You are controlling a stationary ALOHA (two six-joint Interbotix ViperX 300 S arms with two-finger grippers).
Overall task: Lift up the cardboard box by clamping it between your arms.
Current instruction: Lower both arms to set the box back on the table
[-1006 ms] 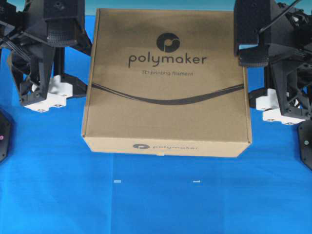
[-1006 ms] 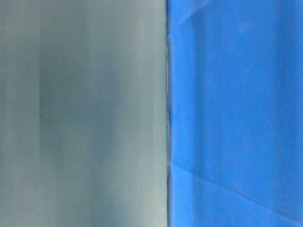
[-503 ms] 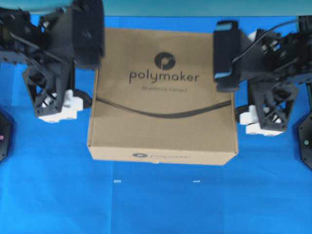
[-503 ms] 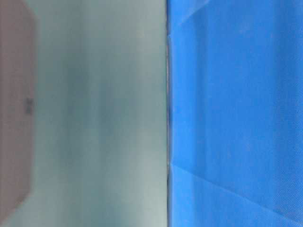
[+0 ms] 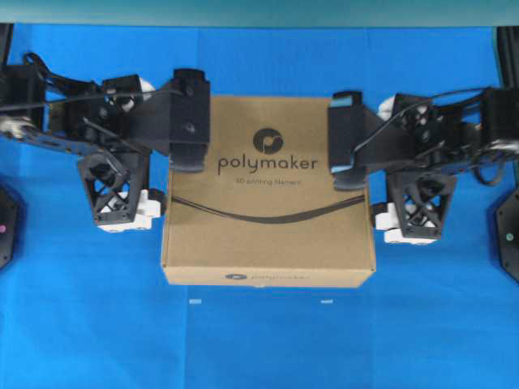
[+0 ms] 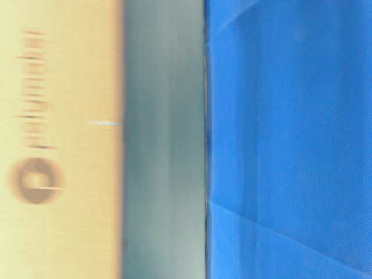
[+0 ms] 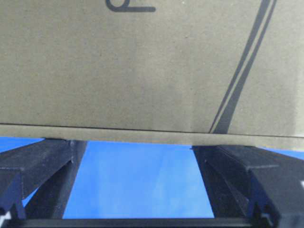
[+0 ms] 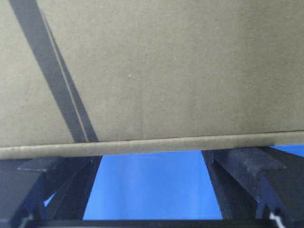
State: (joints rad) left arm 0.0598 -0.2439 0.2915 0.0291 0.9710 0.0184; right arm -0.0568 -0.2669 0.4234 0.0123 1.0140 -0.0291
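Note:
The brown cardboard box (image 5: 268, 211) with the polymaker logo lies flat between my two arms in the overhead view. In the table-level view the cardboard box (image 6: 58, 139) hangs clear of the blue cloth (image 6: 290, 139), blurred. My left gripper (image 5: 168, 174) presses on its left side and my right gripper (image 5: 371, 182) on its right side. In the left wrist view the left gripper (image 7: 135, 145) is open, both fingertips against the cardboard box (image 7: 142, 66) edge. In the right wrist view the right gripper (image 8: 152, 154) is equally open against the cardboard box (image 8: 166, 71).
Blue cloth (image 5: 259, 348) covers the table all round. Two small white marks (image 5: 195, 302) lie on it just in front of the box. Dark round bases sit at the left edge (image 5: 6, 227) and the right edge (image 5: 507, 239).
The box, still clamped, has dropped away from the overhead camera and looks smaller. Both arms have come down with it and stretch out flatter. The box has entered the table-level view.

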